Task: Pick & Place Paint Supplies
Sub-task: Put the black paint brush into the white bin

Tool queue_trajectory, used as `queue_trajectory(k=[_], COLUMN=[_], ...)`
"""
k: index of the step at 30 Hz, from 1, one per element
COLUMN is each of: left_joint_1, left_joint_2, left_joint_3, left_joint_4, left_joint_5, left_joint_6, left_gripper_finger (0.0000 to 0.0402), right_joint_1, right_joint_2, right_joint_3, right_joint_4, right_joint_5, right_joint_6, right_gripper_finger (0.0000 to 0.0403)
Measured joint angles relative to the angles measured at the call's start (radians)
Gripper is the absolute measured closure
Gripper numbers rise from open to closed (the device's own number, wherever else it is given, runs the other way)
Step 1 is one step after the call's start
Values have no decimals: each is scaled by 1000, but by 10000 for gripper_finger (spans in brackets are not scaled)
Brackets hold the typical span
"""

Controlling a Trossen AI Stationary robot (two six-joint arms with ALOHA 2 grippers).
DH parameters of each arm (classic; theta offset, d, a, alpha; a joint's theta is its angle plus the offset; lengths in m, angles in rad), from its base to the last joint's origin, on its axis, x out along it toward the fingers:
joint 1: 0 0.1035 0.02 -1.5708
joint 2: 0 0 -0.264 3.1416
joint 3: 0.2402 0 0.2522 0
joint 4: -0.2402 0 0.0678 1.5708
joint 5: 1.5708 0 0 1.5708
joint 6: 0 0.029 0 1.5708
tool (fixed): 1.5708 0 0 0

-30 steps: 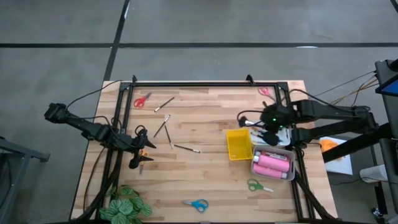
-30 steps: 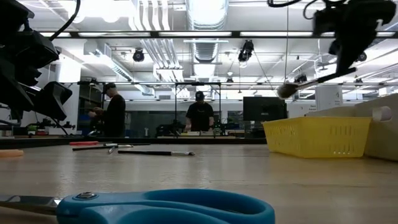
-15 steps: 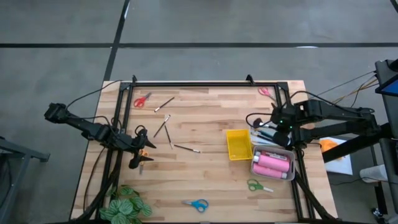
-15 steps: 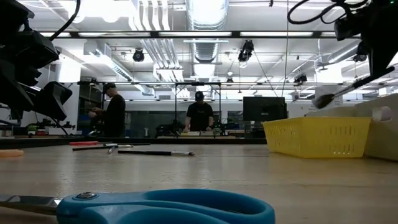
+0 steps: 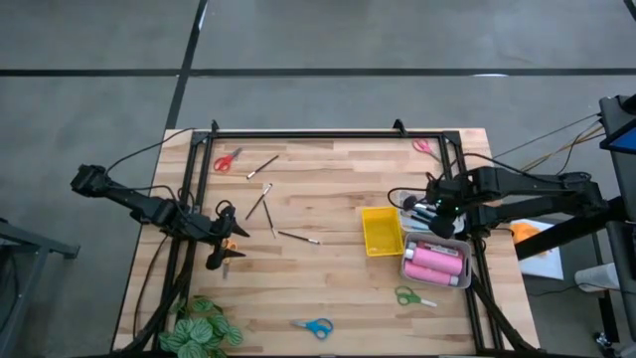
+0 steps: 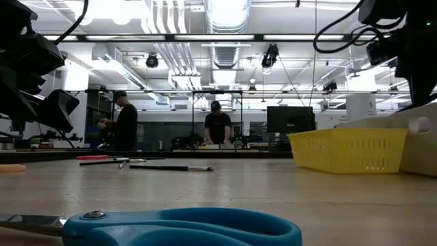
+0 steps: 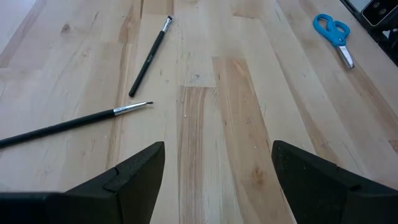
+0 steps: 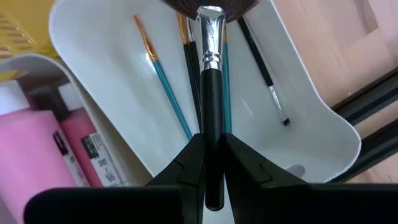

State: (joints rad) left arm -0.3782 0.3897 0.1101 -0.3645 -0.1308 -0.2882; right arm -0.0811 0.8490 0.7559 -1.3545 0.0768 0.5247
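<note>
White tray point(image 8: 323, 134) holds thin brushes point(image 8: 163, 78); pink bottles point(image 5: 434, 262) lie in the next tray, yellow basket point(image 5: 382, 231) beside it. Right claw point(image 8: 210, 155) is clamped on the fluffy brush point(image 8: 210, 74), above the white tray. Left claw point(image 7: 217, 168) is wide, holding nothing, over the counter point(image 7: 211, 124).

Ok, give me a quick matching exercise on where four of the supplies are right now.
Things:
1. fluffy black brush
2. pink paint bottles
3. blue scissors
4. red scissors

Places:
A. table's near edge, beside the plant
B. clamped in the right gripper over the white tray
C. far left corner
D. bin next to the yellow tray

Pairs: 1-B, 2-D, 3-A, 4-C
</note>
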Motion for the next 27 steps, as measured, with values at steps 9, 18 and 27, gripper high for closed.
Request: queue_trajectory(k=[9, 18, 27], left_joint_1=[0, 0, 0], left_joint_2=[0, 0, 0], left_joint_3=[0, 0, 0], left_joint_4=[0, 0, 0], left_joint_5=[0, 0, 0], left_joint_6=[0, 0, 0], left_gripper_finger=[101, 101, 101], right_joint_1=[0, 0, 0], right_joint_2=[-3, -3, -4], right_joint_3=[2, 3, 29], right_joint_4=[12, 14, 43], right_joint_5=[2, 1, -6], right_joint_6=[33, 25, 25], right_gripper_finger=[332, 309, 308])
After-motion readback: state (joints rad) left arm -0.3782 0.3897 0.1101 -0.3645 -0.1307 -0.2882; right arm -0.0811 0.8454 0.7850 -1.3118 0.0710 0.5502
